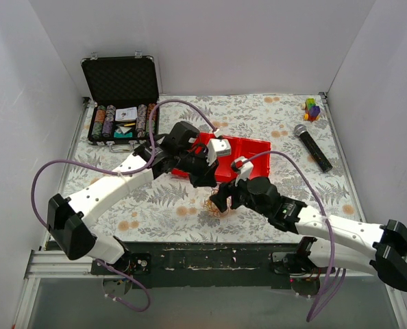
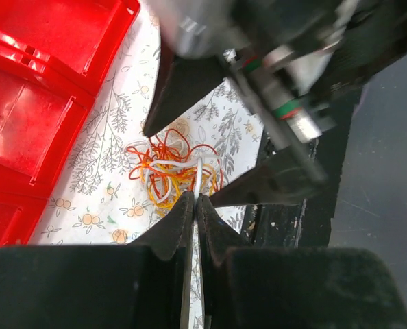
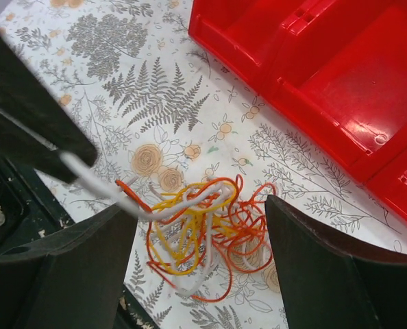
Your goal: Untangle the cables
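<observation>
- Closest to the left wrist camera, the left gripper (image 2: 195, 200) is seen with its black fingers pressed together on a white strand (image 2: 199, 175), which is pinched between the tips and drawn up off the cloth.
- From that grip the white strand is led down into the cables (image 3: 203, 240), a small clump of curly orange, red, yellow and white wires.
- This clump is found on the floral cloth (image 3: 155, 96), towards the near edge of the table and between the two arms.
- Over the clump the right gripper (image 3: 196, 209) is held spread wide, with one dark finger on each side of the wires.
- Nothing is clamped between its fingers. Whether either finger touches an orange loop cannot be told.
- Just beyond the clump, and apart from it, a red tray (image 3: 327, 75) divided into compartments is seen on the cloth.
- In the top view the left arm is stretched across the near left part of that tray.
- Farther out, an open black case (image 1: 121, 82) with rows of chips is stood at the far left corner.
- On the right side a microphone (image 1: 313, 147) is laid, and small coloured blocks (image 1: 312, 108) are set near the far right corner.
- Thick purple leads (image 1: 53, 168) are looped along both arms.
</observation>
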`<action>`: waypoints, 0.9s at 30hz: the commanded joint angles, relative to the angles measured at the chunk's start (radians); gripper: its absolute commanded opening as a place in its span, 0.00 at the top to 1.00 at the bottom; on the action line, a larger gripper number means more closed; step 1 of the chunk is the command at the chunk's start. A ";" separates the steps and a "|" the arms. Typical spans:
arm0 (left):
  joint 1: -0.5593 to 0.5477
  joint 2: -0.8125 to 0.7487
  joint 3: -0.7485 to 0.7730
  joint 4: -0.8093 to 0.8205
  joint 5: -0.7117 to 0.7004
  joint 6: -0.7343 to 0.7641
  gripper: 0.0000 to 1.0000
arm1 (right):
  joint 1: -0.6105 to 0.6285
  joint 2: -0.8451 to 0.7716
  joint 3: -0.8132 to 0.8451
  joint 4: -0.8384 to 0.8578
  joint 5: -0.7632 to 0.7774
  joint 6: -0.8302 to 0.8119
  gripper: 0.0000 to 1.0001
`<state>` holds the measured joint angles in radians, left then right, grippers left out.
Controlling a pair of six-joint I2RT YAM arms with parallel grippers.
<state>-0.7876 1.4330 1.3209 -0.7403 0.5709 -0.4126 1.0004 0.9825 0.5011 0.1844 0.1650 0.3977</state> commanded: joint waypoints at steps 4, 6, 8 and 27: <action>-0.004 -0.039 0.069 -0.087 0.066 0.012 1.00 | 0.037 0.123 0.074 0.213 0.088 -0.043 0.18; -0.004 -0.040 0.080 -0.097 0.073 0.006 1.00 | 0.044 0.174 0.086 0.214 0.105 -0.030 0.20; -0.002 -0.043 0.101 -0.113 0.084 0.003 1.00 | 0.049 0.223 0.094 0.208 0.102 -0.017 0.24; -0.002 -0.295 0.310 0.261 -0.503 -0.046 1.00 | 0.095 0.335 -0.079 0.178 0.139 0.151 0.49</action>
<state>-0.7895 1.2320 1.6096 -0.7372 0.3393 -0.4473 1.0843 1.3087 0.4515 0.3447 0.2790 0.5003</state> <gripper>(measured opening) 0.018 0.513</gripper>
